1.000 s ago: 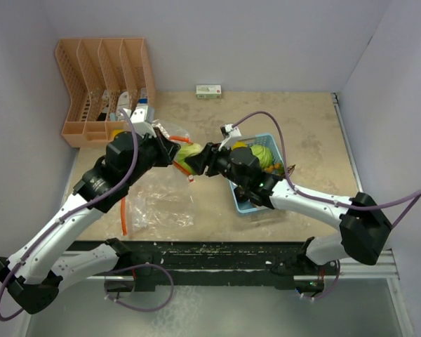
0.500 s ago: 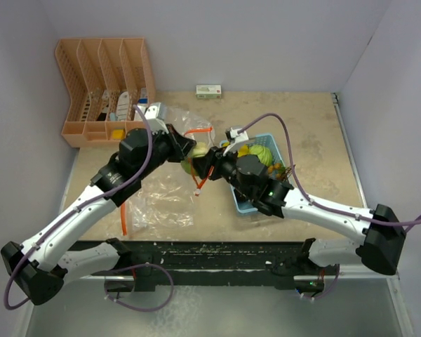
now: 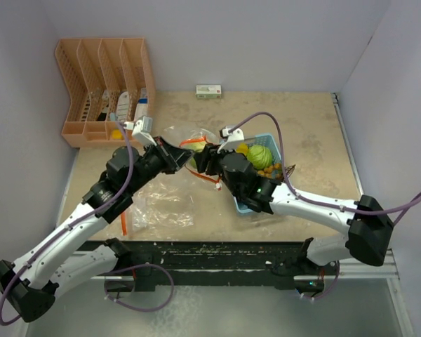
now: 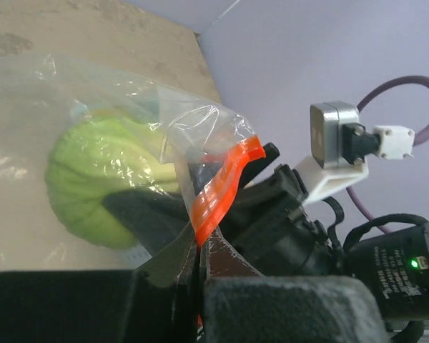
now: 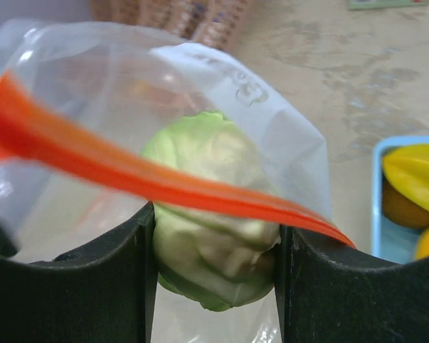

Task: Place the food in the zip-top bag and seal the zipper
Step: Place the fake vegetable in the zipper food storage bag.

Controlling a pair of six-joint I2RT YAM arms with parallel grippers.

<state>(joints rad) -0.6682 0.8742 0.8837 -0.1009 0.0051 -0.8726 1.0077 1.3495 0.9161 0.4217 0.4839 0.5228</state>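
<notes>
The zip-top bag (image 4: 129,93) is clear with an orange zipper strip (image 4: 225,179) and hangs lifted off the table. My left gripper (image 4: 199,251) is shut on the zipper edge, also seen from above (image 3: 182,156). My right gripper (image 5: 214,275) is shut on a pale green leafy piece (image 5: 211,236) at the bag's mouth, with the zipper strip (image 5: 164,182) crossing in front. The leafy piece (image 4: 104,179) shows through the plastic. More food lies in the light blue tray (image 3: 244,206): a green leafy ball (image 3: 261,156), a yellow fruit (image 3: 242,149) and small orange pieces (image 3: 270,168).
Crumpled clear plastic (image 3: 161,207) with an orange strip (image 3: 124,216) lies flat at front left. An orange slotted rack (image 3: 105,77) stands at back left. A small box (image 3: 208,90) sits by the back wall. Both arms meet mid-table.
The left gripper swung right with the bag's edge, then came back left. The right gripper carried the green piece slightly right, against the bag's mouth.
</notes>
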